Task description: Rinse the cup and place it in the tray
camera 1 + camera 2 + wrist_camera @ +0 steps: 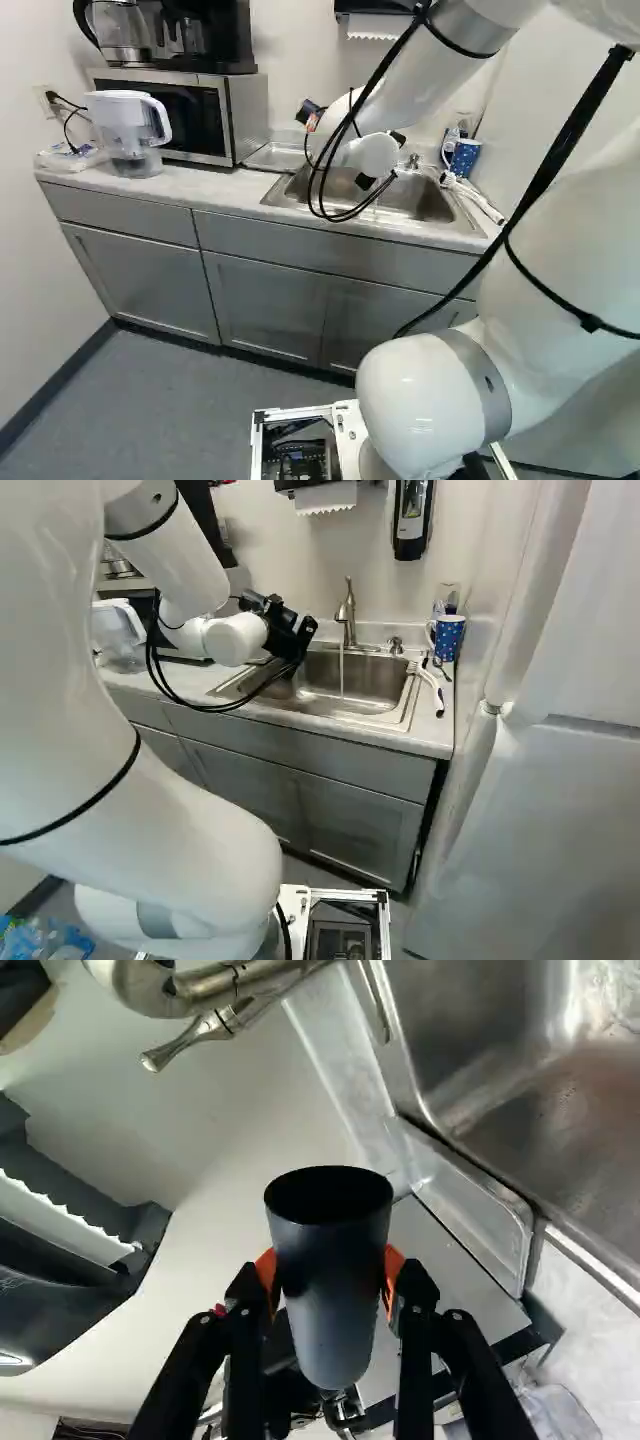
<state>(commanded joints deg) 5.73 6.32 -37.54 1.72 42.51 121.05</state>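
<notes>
Hand (287,635): pinching the dark cup (332,1290) between both orange pads (394,1266)
Cup: in the hand, off the counter (225,190)
Tray (268,157): between microwave (240,120) and sink (398,712)
Faucet (347,610): running into the sink

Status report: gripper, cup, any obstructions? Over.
Gripper shut on dark cup. Cup not yet in tray. Water running from tap; nothing seen blocking tray.

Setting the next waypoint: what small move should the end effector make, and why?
I'd ease the cup toward the water stream under the faucet: the end effector grips it, but stands left of that stream in the right base view. Can't tell whether it's rinsed.
</notes>
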